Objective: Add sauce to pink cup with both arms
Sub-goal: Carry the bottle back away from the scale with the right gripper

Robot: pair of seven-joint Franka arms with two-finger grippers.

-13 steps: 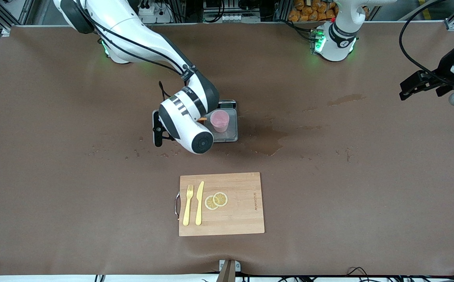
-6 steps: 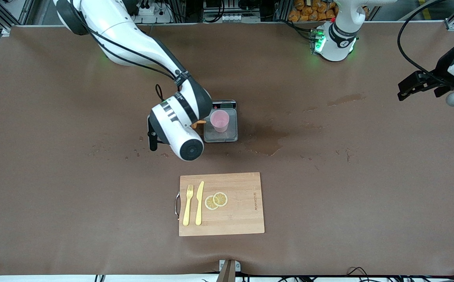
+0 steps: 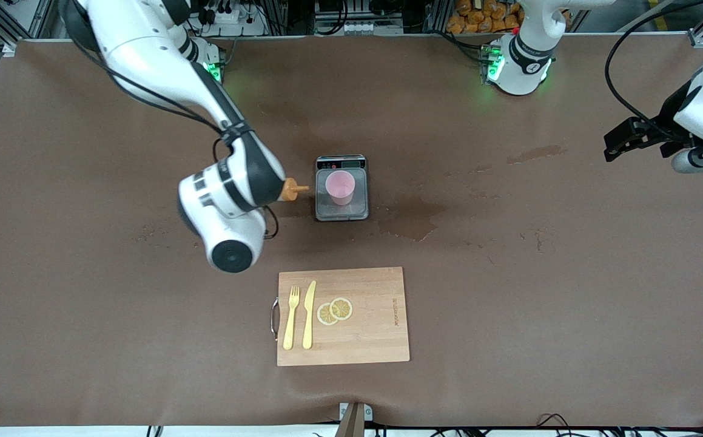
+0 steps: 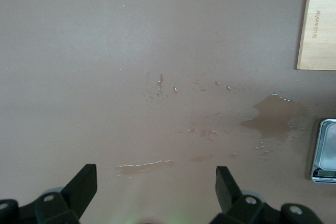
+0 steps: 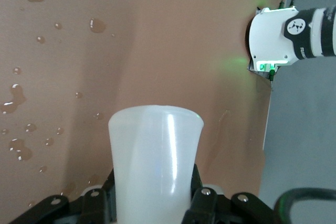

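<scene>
While the right gripper holds the sauce tipped sideways at the nine o'clock of the pink cup on the scale, jaws clamping its body, pouring looks finished; the left gripper waits wide open and empty.

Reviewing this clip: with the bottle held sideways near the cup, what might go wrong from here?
1. The right pincer holds the bottle on its side, orange nozzle over bare table short of the cup; sauce may drip there.
2. If the grip loosens, the bottle may slip.
3. The table is already wet with puddles, so further spills may go unnoticed. The left pincer waits open.
</scene>
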